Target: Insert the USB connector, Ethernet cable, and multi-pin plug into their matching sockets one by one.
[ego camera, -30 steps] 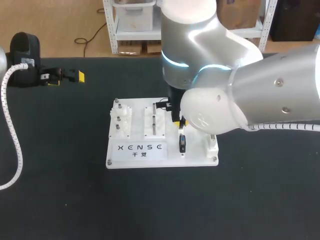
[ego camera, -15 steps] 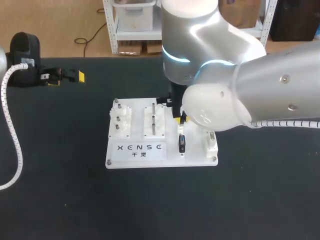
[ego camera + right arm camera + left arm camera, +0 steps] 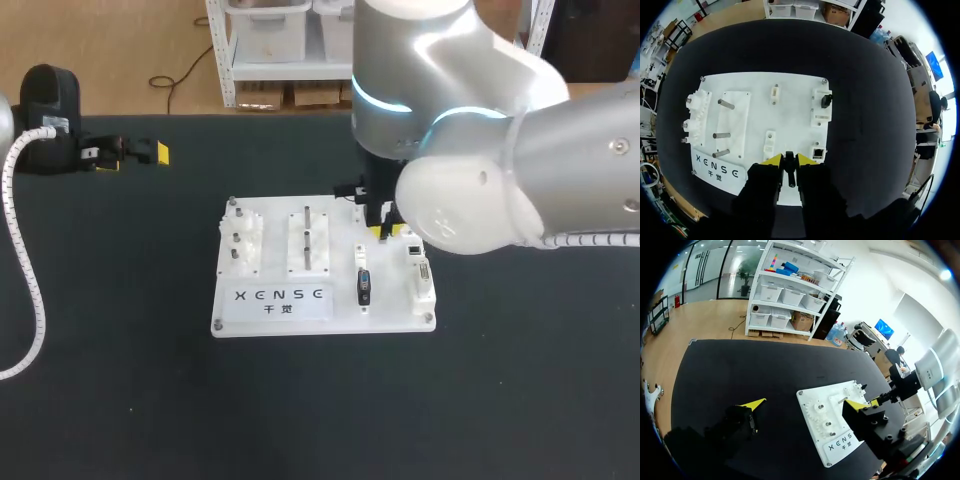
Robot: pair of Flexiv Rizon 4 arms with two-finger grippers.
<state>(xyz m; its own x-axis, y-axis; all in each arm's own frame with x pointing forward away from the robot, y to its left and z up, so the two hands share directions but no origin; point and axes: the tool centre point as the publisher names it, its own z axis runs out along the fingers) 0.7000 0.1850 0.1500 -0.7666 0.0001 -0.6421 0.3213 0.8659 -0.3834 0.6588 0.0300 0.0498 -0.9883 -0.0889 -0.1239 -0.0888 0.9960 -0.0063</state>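
Observation:
The white socket board [image 3: 275, 300] lies mid-table, also seen at its bare middle [image 3: 790, 115] and beyond the left gripper [image 3: 837, 445]. My right gripper [image 3: 384, 232] hangs over the board's right half, next to the Ethernet socket [image 3: 413, 248]. From its wrist, the right gripper [image 3: 789, 160] is shut on a narrow black connector [image 3: 789, 171], ahead of which sits the Ethernet socket [image 3: 817, 151]. A black plug [image 3: 364, 286] stands in the board near the front. Another black piece [image 3: 826, 100] sits in a white block at the far right. The multi-pin socket [image 3: 424, 273] is bare.
My left gripper [image 3: 130, 153] rests open at the table's back left, well clear of the board; its wrist shows the left gripper [image 3: 805, 405] with nothing between the fingers. Gear posts [image 3: 240, 240] and metal pegs [image 3: 308, 235] occupy the board's left half.
My right gripper has shifted to the right and slightly back, from above the standing black plug to beside the Ethernet socket. The plug, the board and the left arm stayed put.

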